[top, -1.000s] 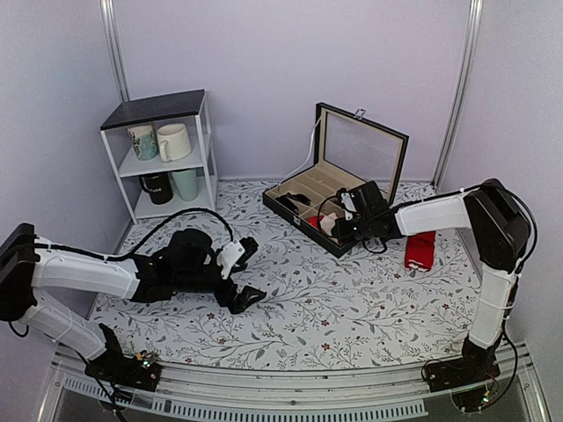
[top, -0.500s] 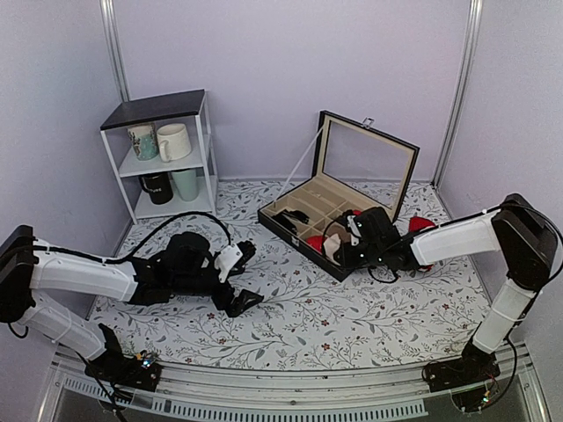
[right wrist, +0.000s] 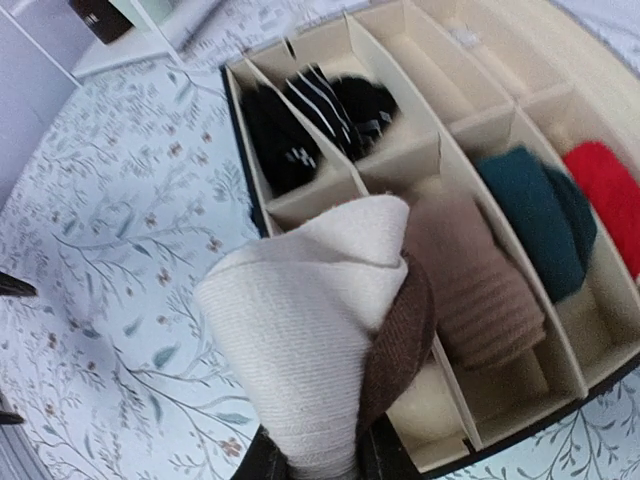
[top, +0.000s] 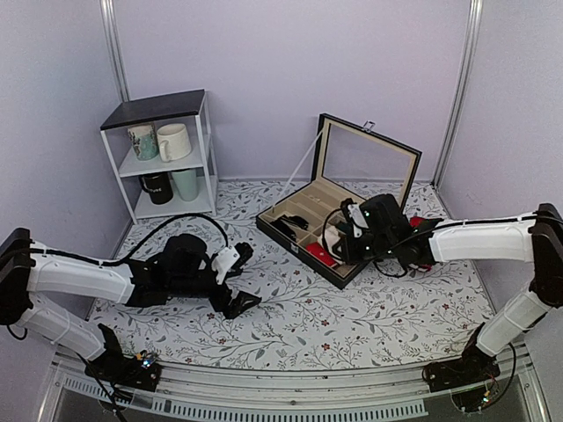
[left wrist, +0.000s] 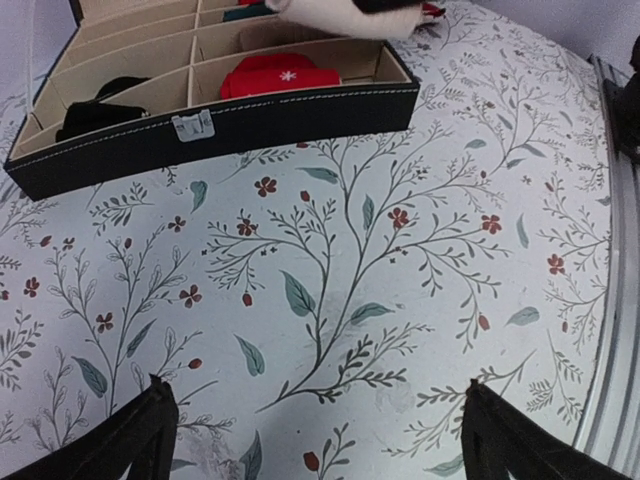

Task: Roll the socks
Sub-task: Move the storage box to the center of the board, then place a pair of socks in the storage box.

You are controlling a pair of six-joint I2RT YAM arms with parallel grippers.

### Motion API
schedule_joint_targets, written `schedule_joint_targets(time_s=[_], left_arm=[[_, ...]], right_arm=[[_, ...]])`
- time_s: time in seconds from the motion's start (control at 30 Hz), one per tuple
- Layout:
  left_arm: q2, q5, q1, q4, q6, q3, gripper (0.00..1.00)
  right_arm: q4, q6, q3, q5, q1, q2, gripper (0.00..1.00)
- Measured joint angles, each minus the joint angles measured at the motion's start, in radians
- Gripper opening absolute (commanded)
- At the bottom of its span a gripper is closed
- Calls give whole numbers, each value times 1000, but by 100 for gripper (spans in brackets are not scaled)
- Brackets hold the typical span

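Item: socks (right wrist: 320,320), rolled, sat clamped in right tool (top: 346,236), end-on over box (left wrist: 250,125) front row; left tool (left wrist: 318,440) stood apart, farther off.

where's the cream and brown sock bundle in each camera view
Top external: the socks are right of centre, over the near right end of the open box.
Left wrist: the socks are cut off at the top edge, above the box.
Right wrist: the socks fill the centre, in front of the box.
Shared landmark: the black box with dividers.
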Motion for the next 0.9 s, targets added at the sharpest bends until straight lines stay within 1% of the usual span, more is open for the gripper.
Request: schedule_joint_targets(time_s=[0.1, 0.27, 0.37, 0.6, 0.73, 0.9], left_arm=[[-6, 0, 0, 2, 0, -3, 100], [-6, 1, 0, 5, 0, -5, 99], [-6, 1, 0, 7, 0, -7, 99], [-6, 8, 0, 20, 0, -13, 99], [-6, 24, 0, 24, 1, -13, 99], [-5, 30, 0, 30, 10, -14, 100]], right_arm=[[-16, -51, 90, -5, 2, -37, 0], [-3, -149, 248, -19, -24, -14, 0], [42, -220, 317, -35, -63, 61, 0], [89, -372, 512, -57, -161, 330, 0], [108, -425, 626, -68, -192, 456, 0], [121, -474, 736, -85, -218, 571, 0]])
